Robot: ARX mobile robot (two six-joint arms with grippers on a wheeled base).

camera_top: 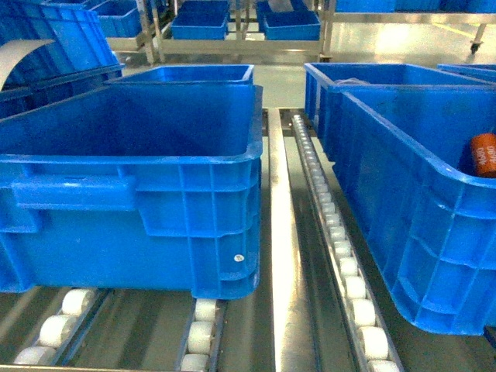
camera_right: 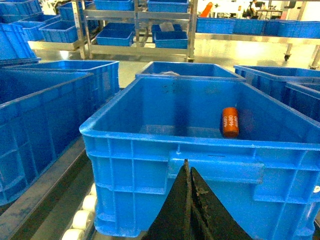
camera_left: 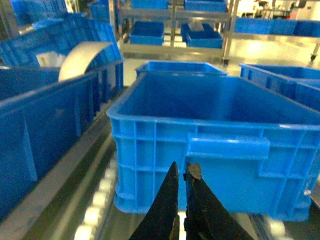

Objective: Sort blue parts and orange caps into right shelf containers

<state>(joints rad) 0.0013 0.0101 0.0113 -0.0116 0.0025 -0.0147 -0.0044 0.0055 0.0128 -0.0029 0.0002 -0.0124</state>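
An orange cap with pale print stands upright on the floor of a right shelf container, toward its far right. The head view shows the same orange cap at the right edge, inside the nearer right shelf container. My right gripper is shut and empty, low in front of that crate's near wall, below the handle recess. My left gripper is shut with nothing in it, in front of the near wall of the left crate. Neither gripper shows in the head view. The blue parts are out of view.
The crates sit on roller tracks with a metal rail between the lanes. A second crate stands behind the right one, and another behind the left. A white curved sheet sticks up from a far-left crate. Shelving with more crates stands beyond.
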